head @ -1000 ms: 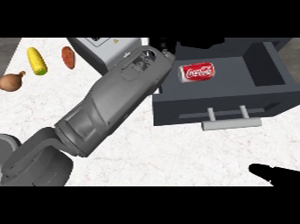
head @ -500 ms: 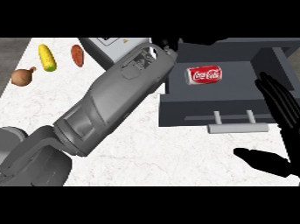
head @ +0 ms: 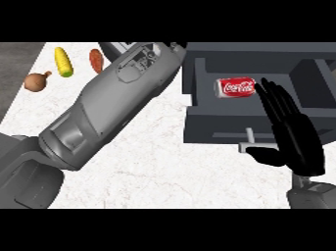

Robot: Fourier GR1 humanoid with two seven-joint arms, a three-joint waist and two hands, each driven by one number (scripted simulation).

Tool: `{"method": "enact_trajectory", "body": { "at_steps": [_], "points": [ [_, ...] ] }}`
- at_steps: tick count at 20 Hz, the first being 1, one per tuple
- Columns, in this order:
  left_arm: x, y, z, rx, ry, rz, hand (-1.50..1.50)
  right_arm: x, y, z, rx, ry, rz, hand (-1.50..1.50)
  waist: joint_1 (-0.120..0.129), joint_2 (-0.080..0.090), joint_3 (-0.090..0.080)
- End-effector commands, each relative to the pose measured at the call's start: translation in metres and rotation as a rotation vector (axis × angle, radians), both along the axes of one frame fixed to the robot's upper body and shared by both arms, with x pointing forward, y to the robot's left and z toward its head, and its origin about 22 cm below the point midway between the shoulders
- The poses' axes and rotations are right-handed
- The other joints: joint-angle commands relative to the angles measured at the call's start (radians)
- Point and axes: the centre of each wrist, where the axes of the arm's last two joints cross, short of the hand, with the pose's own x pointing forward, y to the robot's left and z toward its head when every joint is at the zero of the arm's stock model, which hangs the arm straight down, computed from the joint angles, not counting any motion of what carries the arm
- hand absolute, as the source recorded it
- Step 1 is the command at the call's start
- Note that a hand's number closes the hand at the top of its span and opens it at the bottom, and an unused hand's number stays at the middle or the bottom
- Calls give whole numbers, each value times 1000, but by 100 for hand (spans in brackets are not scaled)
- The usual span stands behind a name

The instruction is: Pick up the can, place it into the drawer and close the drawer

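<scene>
While the can (head: 235, 88) lies in the drawer (head: 214, 127), the right hand (head: 299, 144) hovers, fingers straight.

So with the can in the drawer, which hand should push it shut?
Right. The open right hand is at the drawer front, beside the handle; the left arm stretches along its left side, away from the front.

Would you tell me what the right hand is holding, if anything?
Nothing: the right hand is open, fingers straight, over the front of the drawer; the can lies free inside.
</scene>
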Motion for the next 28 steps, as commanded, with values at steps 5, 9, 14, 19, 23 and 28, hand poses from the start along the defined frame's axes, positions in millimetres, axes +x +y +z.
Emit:
{"method": "enact_trajectory", "body": {
  "at_steps": [5,9,14,19,23,28],
  "points": [
    [-1,50,7,25,10,24,-150,30,14,-52,-37,26,-50,-150,22,-5,0],
    [-8,60,14,5,23,21,-150,45,-4,-72,-73,15,-87,-150,37,-4,0],
    [-11,82,7,19,18,12,-150,87,-10,-52,-114,-2,-130,-150,42,2,0],
    [-19,90,3,27,52,14,-150,103,-4,-63,-123,-55,-134,-150,31,5,1],
    [-27,100,5,18,49,21,-150,128,5,-54,-131,-111,-171,-150,49,8,2],
    [-37,119,-24,32,60,3,-150,148,7,-46,-122,-149,-204,-150,59,19,1]
  ]
}}
